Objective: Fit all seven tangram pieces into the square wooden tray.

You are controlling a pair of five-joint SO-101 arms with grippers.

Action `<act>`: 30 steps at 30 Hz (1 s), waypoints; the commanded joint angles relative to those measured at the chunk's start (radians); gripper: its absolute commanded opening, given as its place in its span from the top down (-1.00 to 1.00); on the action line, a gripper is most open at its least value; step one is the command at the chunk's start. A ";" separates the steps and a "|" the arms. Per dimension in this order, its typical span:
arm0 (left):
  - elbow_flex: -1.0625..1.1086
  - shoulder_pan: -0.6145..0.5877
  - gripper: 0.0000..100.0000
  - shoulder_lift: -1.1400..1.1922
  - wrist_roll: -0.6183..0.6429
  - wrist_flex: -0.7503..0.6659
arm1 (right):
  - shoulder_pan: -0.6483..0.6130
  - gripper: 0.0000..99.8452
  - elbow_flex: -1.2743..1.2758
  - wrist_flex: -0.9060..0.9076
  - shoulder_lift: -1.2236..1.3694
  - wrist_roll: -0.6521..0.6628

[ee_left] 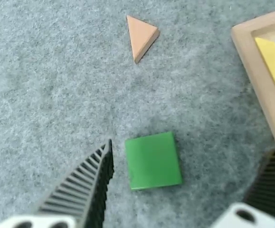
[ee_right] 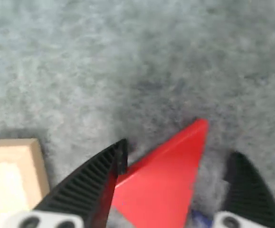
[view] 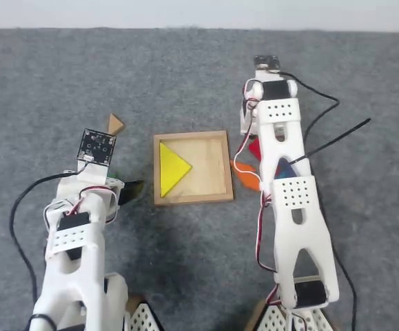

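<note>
Green square [ee_left: 154,160] is sitting flat on the grey carpet [ee_left: 47,85] right between the spread jaws of the left gripper [ee_left: 189,161]. It's closer to one finger than the other, and nothing's pinched yet. My guess is it's lined up like that so the jaws can close on two straight sides.

Wooden tray [ee_left: 256,80] is just past the farther finger, with only the yellow triangle [view: 171,167] in it, tucked against a wall, which leaves room for the rest. A tan triangle [ee_left: 142,35] lies loose out ahead of the fingertips.

Right gripper [ee_right: 180,159] is wide open too, straddling the red triangle [ee_right: 165,175] with one finger at its edge. Orange piece [view: 247,181] and blue piece [view: 285,169] wait under that arm, so I'd say six to go.
</note>
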 commanded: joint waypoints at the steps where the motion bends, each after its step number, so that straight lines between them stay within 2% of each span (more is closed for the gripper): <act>1: -0.005 0.000 0.11 -0.031 -0.015 -0.026 | -0.036 0.15 -0.003 0.042 -0.105 0.025; 15: -0.005 0.000 0.11 -0.031 -0.015 -0.026 | -0.050 0.19 0.454 0.033 -0.303 0.055; 21: -0.005 0.000 0.11 -0.031 -0.015 -0.026 | -0.050 0.19 0.457 -0.027 -0.239 0.078; 30: -0.005 0.000 0.11 -0.031 -0.015 -0.026 | -0.056 0.18 0.391 0.039 -0.260 0.117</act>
